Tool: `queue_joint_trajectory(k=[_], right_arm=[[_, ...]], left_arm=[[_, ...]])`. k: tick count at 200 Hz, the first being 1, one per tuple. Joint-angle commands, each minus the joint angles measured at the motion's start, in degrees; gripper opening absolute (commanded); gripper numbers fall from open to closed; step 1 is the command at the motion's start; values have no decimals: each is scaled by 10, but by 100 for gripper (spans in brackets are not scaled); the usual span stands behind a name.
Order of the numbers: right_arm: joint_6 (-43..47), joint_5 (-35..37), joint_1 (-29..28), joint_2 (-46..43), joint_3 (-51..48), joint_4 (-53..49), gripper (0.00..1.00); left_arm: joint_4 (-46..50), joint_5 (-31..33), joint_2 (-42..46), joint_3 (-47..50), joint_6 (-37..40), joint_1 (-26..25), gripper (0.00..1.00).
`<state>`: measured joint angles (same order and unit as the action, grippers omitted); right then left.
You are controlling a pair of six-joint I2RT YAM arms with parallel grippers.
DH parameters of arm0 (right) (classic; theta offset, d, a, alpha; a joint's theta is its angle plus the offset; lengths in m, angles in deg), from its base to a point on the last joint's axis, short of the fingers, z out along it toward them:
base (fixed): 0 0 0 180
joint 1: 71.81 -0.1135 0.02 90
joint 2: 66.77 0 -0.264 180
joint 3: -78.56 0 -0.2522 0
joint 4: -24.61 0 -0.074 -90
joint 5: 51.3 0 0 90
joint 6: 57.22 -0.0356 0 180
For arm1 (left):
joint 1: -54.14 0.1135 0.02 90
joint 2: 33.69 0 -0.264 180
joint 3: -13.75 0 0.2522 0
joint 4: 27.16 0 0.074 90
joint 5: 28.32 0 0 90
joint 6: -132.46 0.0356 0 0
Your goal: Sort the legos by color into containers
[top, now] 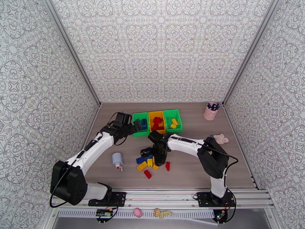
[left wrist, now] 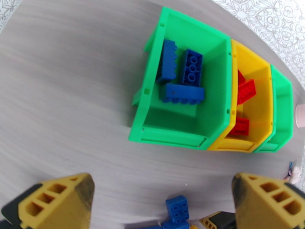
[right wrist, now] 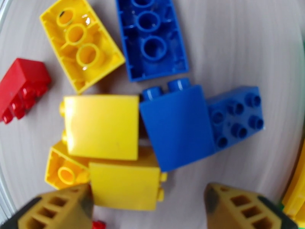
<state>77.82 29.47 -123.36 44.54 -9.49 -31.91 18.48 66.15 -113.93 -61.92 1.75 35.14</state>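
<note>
My right gripper [right wrist: 148, 205] hangs directly over the loose legos [top: 150, 162] on the table [top: 190, 176], fingers apart and clamping nothing. A yellow brick [right wrist: 126, 186] lies on its side between the fingertips, nearer one than the other. Its long axis runs finger to finger, studs toward the farther fingertip. Just beyond it, a blue brick [right wrist: 175, 126] points its studs away from me. My left gripper [left wrist: 162, 205] is spread wide, empty, near the containers [left wrist: 171, 136].
</note>
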Motion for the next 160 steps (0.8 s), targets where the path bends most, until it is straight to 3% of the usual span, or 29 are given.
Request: queue_joint_trajectory(k=[1,92,119,136,160], right_arm=[[4,-13,-2,15,20,-10,70],[-7,-27,-1,36,33,-17,41],[-7,-30,1,35,34,-29,39],[-10,-33,3,27,28,-33,24],[-19,-29,4,10,16,-31,23]], left_arm=[[-10,-6,2,7,6,5,100],[-12,-5,2,10,8,6,100],[-13,-3,3,11,8,6,100],[-14,-3,1,11,8,7,100],[-16,-3,1,12,7,6,100]])
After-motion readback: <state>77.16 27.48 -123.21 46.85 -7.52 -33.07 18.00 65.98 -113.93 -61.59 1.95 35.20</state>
